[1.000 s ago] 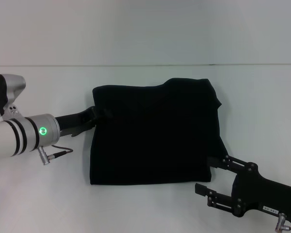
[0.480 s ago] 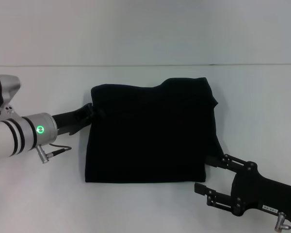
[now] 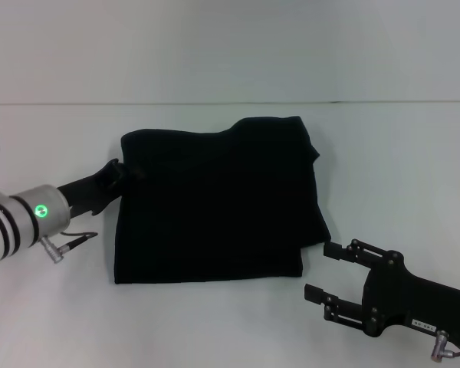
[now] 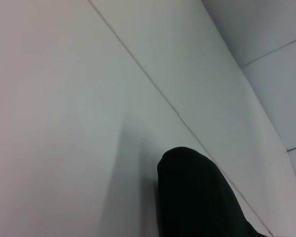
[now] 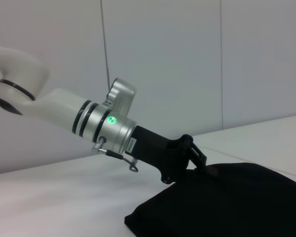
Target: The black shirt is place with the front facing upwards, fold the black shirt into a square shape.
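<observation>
The left gripper, a black metal claw on a white and silver arm with a green light, is seen at the left edge of the large plain black cotton shirt, towards the table's left side. Its fingers are pinched closed on the upper left corner of the folded cloth, and that corner is seen in the right wrist view to be raised a little off the surface where the left gripper meets the black shirt. In the left wrist view only a rounded dark fold of the black shirt is shown against the pale tabletop.

The right gripper, a black metal claw on a black arm, is placed near the table's front right corner, just beside the shirt's lower right corner but apart from it. Its two fingers are spread wide and nothing is held between them.

The shirt is laid folded into a rough rectangle near the middle of the white table, with no lettering showing on the upper face. A bump of cloth is seen along its far edge, and its right edge is uneven.
</observation>
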You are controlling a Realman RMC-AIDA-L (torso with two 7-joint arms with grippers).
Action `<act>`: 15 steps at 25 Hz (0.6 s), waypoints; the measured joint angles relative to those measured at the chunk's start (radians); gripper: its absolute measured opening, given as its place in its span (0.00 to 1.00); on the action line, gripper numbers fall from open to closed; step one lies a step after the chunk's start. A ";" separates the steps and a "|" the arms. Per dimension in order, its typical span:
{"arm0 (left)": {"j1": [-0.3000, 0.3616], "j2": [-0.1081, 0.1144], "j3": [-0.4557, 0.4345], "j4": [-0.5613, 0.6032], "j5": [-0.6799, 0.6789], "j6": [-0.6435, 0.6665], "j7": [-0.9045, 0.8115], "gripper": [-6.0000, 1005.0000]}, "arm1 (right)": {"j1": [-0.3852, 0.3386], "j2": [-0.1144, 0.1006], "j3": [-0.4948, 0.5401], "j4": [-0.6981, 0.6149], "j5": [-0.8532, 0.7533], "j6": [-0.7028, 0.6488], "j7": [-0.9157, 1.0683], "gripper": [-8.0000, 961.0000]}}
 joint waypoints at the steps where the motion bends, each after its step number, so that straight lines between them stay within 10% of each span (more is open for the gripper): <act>1: 0.003 -0.001 0.000 0.000 -0.004 0.001 0.002 0.08 | 0.001 0.000 0.000 0.000 0.001 0.001 0.000 0.80; 15: 0.053 -0.011 -0.034 0.013 -0.069 0.147 0.157 0.14 | 0.016 0.000 0.014 0.012 0.011 0.012 0.000 0.80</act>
